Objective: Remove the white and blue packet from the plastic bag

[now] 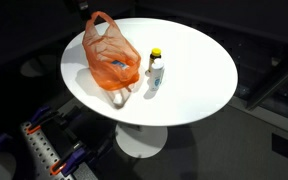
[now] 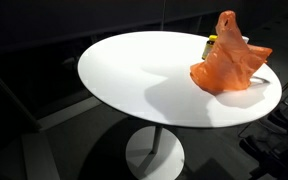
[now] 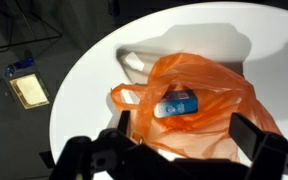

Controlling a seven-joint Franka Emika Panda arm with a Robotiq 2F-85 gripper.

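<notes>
An orange plastic bag (image 1: 109, 52) lies on the round white table (image 1: 194, 60), near its edge; it shows in both exterior views (image 2: 229, 62). In the wrist view the bag (image 3: 209, 115) is open at the top and the white and blue packet (image 3: 177, 103) lies inside it. The packet shows faintly through the bag in an exterior view (image 1: 115, 66). My gripper (image 3: 189, 135) is open and empty, hovering above the bag with one finger on each side of it. I can just make out the gripper in the first exterior view.
A small white bottle with a yellow cap (image 1: 156, 70) stands right beside the bag. The table edge (image 3: 79, 110) is close to the bag. A tan flat object (image 3: 29, 92) lies on the dark floor.
</notes>
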